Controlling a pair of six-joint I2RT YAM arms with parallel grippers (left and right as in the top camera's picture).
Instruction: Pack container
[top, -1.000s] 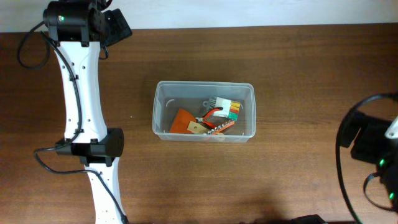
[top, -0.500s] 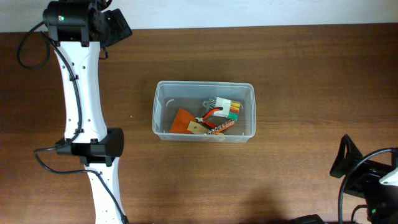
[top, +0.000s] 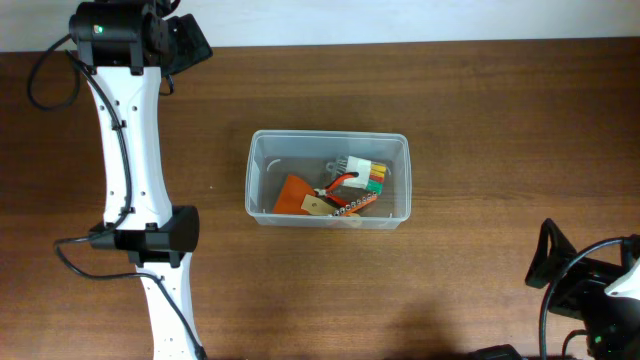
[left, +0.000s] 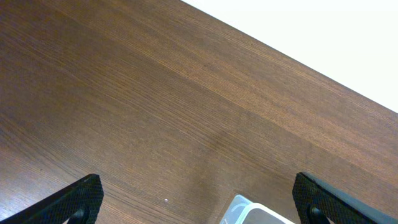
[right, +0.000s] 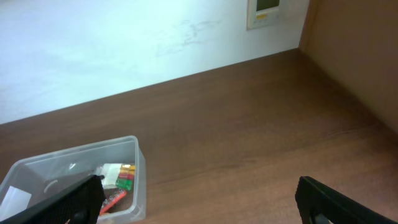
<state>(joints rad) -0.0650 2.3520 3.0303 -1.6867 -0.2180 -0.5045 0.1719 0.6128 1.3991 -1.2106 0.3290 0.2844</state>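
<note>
The container (top: 330, 135) is a clear plastic tub in the middle of the brown table. Inside it lie an orange piece (top: 294, 194), a red strip (top: 358, 203) and a white pack with coloured ends (top: 366, 172). My left gripper (left: 199, 208) is open and empty over bare wood at the table's far left, with one corner of the container (left: 249, 214) just below it. My right gripper (right: 205, 205) is also open and empty, near the front right corner of the table. It faces bare table to the right of the container (right: 138, 171), which stands well off to its left.
My white left arm (top: 130, 150) stretches along the left side of the table, with black cables (top: 45, 75) beside it. A pale wall with a small white box (right: 267, 12) stands behind the table. A wooden panel (right: 354, 50) rises on the right.
My right arm has dropped toward the table's front edge, and its gripper now points toward the back of the table. The left arm and the container have not moved.
</note>
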